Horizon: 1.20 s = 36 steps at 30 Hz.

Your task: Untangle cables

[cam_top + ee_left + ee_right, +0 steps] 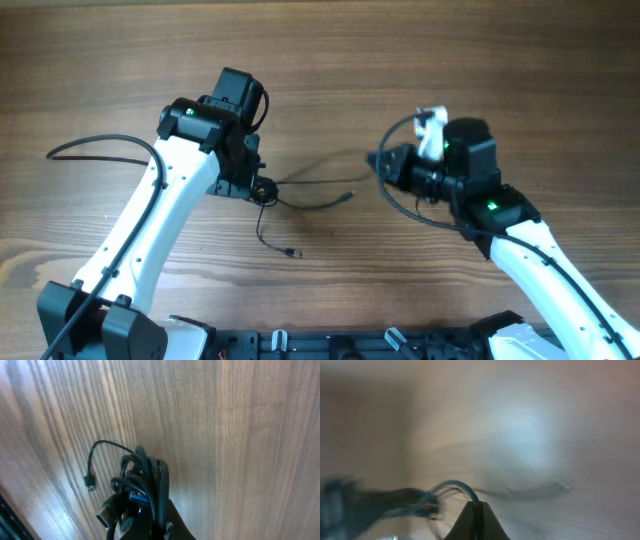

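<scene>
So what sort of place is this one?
Likely a robotics lab bench: a wood-grain table, a white left arm and right arm over it, and thin black cables to work on.

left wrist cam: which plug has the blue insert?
The blue-insert plug sits inside the knotted cables pinched by the left gripper. The bigger plug beside it and the small loose plug on the table show no blue.

Left gripper [256, 188] and right gripper [380, 160] both closed.
</scene>
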### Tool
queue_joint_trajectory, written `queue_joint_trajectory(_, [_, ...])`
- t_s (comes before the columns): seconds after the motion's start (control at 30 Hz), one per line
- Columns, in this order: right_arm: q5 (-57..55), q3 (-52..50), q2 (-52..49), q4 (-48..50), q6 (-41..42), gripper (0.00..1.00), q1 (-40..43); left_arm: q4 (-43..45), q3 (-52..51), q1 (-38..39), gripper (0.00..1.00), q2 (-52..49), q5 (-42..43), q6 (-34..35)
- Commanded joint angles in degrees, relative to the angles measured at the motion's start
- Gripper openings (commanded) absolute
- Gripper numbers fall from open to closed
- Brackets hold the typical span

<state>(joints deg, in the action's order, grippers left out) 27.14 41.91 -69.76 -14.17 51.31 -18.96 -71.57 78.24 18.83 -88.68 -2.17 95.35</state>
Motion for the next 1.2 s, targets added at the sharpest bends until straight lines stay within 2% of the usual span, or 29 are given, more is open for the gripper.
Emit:
queue_joint_trajectory(0.0, [-15.32, -0.02, -0.15, -9.22, 5.81, 0.04, 0.5, 2.62, 0.42, -0.33, 0.04, 0.63, 0.39, -0.39])
queue_joint_trajectory(0.1, [-13.11, -0.02, -0.57, -12.09, -0.2, 0.04, 0.46, 7.21, 0.42, -0.37, 0.04, 0.63, 2.82, 0.85])
queue_joint_trajectory(0.23, [-11.45, -0.02, -0.72, -16.74, -5.16, 0.04, 0.44, 9.03, 0.42, -0.37, 0.04, 0.63, 2.75, 12.98])
queue_joint_trajectory(0.3, [-11.65, -0.02, -1.05, -18.18, -7.72, 0.05, 0.44, 11.19, 0.42, -0.37, 0.04, 0.63, 2.93, 14.6])
queue_joint_trajectory(0.37, [-11.93, -0.02, -1.4, -18.27, -12.26, 0.91, 0.46, 14.16, 0.42, -0.37, 0.04, 0.63, 5.11, 11.89])
queue_joint_trajectory(0.4, [-13.07, -0.02, -1.4, -18.27, -13.35, 1.0, 0.46, 16.28, 0.42, -0.37, 0.04, 0.63, 6.25, 6.86])
queue_joint_trajectory(0.47, [-14.25, -0.02, -1.4, -17.7, -13.35, 1.0, 0.57, 24.9, 0.42, -0.37, 0.04, 0.63, 10.64, -15.45])
queue_joint_trajectory(0.5, [-13.44, -0.02, -1.38, -16.55, -11.56, 1.0, 0.96, 29.16, 0.42, -0.37, 0.04, 0.63, 14.95, -30.29])
queue_joint_trajectory(0.53, [-10.49, -0.02, -1.16, -15.23, -9.38, 1.0, 1.79, 30.95, 0.42, -0.37, 0.04, 0.63, 19.1, -40.98])
queue_joint_trajectory(0.6, [0.39, -0.02, -1.18, -8.72, -10.25, 1.0, 4.2, 31.23, 0.42, -0.37, 0.04, 0.63, 26.16, -55.43])
queue_joint_trajectory(0.67, [11.85, -0.02, -1.18, 0.37, -16.7, 1.0, 6.78, 30.1, 0.42, -0.37, 0.04, 0.63, 37.29, -72.17])
queue_joint_trajectory(0.73, [18.56, -0.02, -1.18, 6.34, -23.34, 1.0, 8.87, 27.74, 0.42, -0.37, 0.04, 0.63, 46.05, -84.21])
queue_joint_trajectory(0.8, [23.06, -0.02, -1.18, 9.86, -29.4, 1.0, 10.38, 25.07, 0.42, -0.37, 0.04, 0.63, 52.0, -93.68])
queue_joint_trajectory(0.87, [27.3, -0.02, -1.18, 10.56, -36.28, 1.0, 10.4, 23.15, 0.42, -0.35, 0.04, 0.63, 55.45, -98.62])
queue_joint_trajectory(0.97, [32.76, -0.02, -1.7, 8.63, -44.35, 1.0, 10.36, 20.83, 0.42, -0.22, 0.04, 0.63, 66.86, -107.01])
queue_joint_trajectory(1.07, [33.51, -0.02, -3.1, 7.06, -47.06, 1.0, 10.32, 20.7, 0.42, -0.2, 0.04, 0.63, 71.71, -107.21])
queue_joint_trajectory(1.17, [45.31, -0.02, -5.09, 12.22, -47.04, 0.97, 10.29, 20.68, 0.42, 0.59, 0.04, 0.63, 74.66, -107.14])
